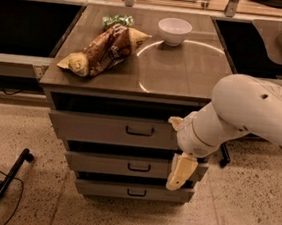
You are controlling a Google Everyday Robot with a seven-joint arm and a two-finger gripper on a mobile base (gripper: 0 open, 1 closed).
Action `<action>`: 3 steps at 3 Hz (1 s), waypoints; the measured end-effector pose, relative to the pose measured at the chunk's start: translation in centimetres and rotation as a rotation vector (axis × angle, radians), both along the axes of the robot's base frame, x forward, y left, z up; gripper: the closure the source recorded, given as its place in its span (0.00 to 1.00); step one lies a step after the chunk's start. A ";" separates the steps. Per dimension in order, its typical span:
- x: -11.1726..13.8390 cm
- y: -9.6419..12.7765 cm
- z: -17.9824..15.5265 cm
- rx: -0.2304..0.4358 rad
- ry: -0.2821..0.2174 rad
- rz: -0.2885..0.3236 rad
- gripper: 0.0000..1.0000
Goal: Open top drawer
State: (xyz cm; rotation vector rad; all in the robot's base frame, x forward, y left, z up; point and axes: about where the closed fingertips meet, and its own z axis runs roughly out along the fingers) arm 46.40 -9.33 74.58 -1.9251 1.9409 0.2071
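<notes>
The top drawer (pixel 109 130) is the widest grey front of the cabinet, with a small dark pull handle (pixel 140 131) at its centre and a dark gap above it. Two narrower grey drawers, the middle one (pixel 120 165) and the bottom one (pixel 123 189), sit below it. My gripper (pixel 180 171) hangs from the big white arm (pixel 246 115) in front of the cabinet's right side, level with the middle drawer. It is to the right of and below the top drawer's handle and does not touch it. The arm hides the right ends of the top two drawers.
On the cabinet top (pixel 185 74) lie a brown chip bag (pixel 105 50), a green packet (pixel 116 20) and a white bowl (pixel 174 31). A black stand and cable (pixel 2 185) lie on the floor at the left. Dark desks flank the cabinet.
</notes>
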 end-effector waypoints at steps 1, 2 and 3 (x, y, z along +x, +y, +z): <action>1.1 -0.6 -0.6 -0.017 -0.023 -0.002 0.00; 3.1 -1.5 -1.6 -0.054 -0.058 0.017 0.00; 5.1 -2.1 -2.9 -0.085 -0.068 0.035 0.00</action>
